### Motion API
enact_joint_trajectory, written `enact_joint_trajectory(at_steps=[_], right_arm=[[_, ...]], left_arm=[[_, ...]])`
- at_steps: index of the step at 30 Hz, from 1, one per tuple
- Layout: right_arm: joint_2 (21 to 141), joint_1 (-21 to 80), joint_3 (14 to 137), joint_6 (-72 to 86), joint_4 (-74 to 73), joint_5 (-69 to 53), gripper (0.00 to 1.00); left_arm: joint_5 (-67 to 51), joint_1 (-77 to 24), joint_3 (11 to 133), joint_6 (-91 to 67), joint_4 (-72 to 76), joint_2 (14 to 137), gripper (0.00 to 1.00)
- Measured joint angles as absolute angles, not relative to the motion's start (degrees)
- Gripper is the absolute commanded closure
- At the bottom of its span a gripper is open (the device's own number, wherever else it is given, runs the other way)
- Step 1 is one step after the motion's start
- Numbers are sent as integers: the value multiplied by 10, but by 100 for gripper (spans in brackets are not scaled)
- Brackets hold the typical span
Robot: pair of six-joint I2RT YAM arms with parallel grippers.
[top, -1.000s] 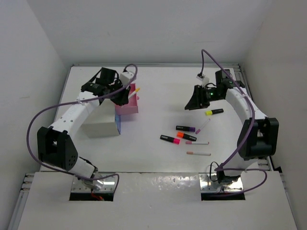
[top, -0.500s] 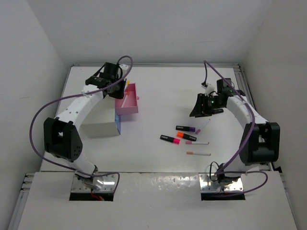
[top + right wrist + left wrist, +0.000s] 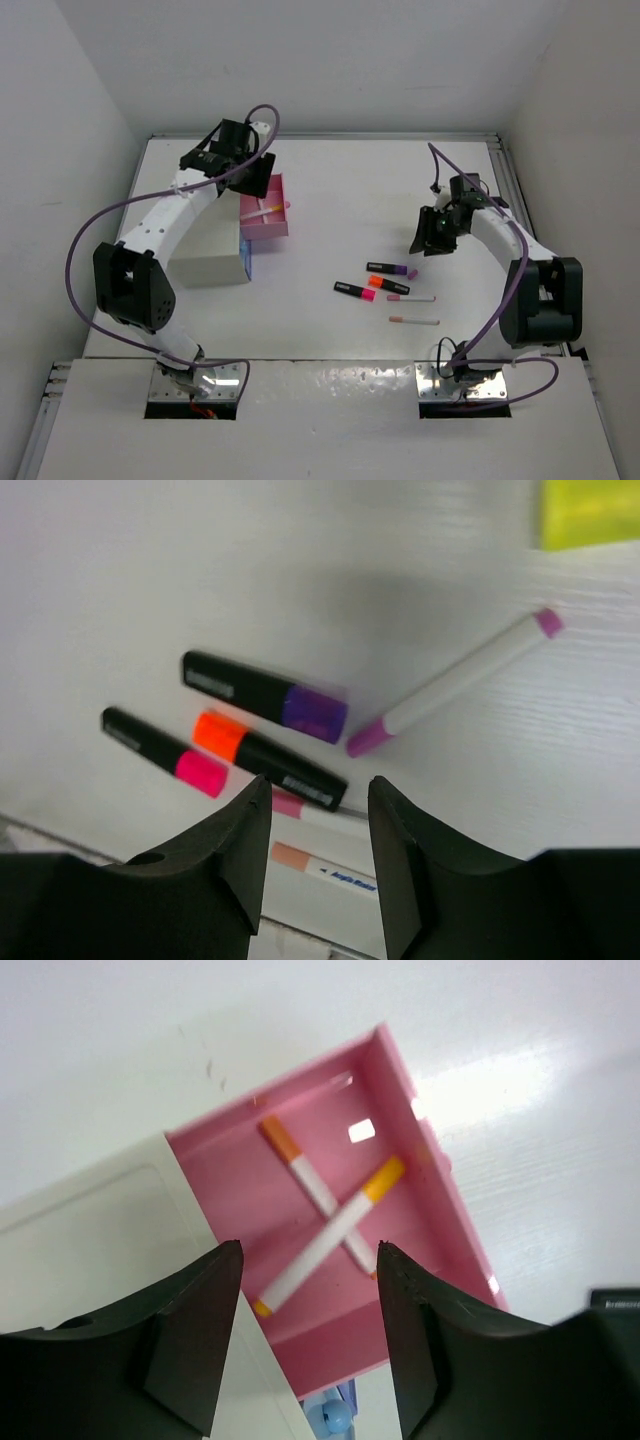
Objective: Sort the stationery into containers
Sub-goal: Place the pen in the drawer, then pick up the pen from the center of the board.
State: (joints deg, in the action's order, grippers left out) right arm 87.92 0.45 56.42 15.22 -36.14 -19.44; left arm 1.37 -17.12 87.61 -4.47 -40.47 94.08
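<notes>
Left gripper: your jaws stand wide with nothing between them. They hang directly over the pink drawer in the upper left of the top view, so this reads as a drop rather than a pick.
Pink drawer: it is pulled clear of the white cabinet with its open side up. That is why you can load it from above.
In the drawer: two white pens. The orange-tipped pen and the yellow-tipped pen lie crossed, both on the slant across the drawer floor.
Blue piece: one small round one shows at the lower edge of the left wrist view, just beside the drawer's corner. You cannot tell from here whether it is loose.
Right gripper: it is part open and holds nothing. It hovers above the table right of centre, over the loose pile, and the gap looks set to straddle one piece.
Highlighters: four.
- The purple highlighter, orange highlighter and pink highlighter lie close together at centre left of the right wrist view.
- The yellow highlighter is in the upper right corner, with only its cap showing.
Pens on the table: three.
- The purple-tipped pen lies apart at the right.
- The pink-tipped pen lies just beside the orange highlighter.
- The peach-tipped pen is lowest in the frame.
Progress: two pieces are stowed and seven are still out, so you are early in the sort.
</notes>
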Motion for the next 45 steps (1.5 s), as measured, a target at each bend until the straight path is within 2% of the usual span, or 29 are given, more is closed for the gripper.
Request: enact_joint_trajectory(at_steps=[6,10,14,18,24,28,35,45], right_arm=[[881,4,556,176,-359,-108,61],[898,7,564,116,-369,-100,61],[943,10,620,-5,-402,-109,59],[958,13,672,-194,-448,-142,58],[986,14,722,-504,-541,-191,51],[1044,17,762,-653,-611,-208,49],[1092,30,762,-782,-630,-200,50],[1126,40,717,-870,-583,-163,54]], left_arm=[[38,-196,903,-21,-372,927,33],[37,-218,902,15,-359,909,32],[6,-227,893,63,-351,888,31],[-79,-229,875,140,-359,867,24],[-186,-229,868,204,-380,861,23],[-225,-228,868,213,-381,861,23],[-250,-224,868,216,-389,859,23],[-257,-215,867,216,-398,857,23]])
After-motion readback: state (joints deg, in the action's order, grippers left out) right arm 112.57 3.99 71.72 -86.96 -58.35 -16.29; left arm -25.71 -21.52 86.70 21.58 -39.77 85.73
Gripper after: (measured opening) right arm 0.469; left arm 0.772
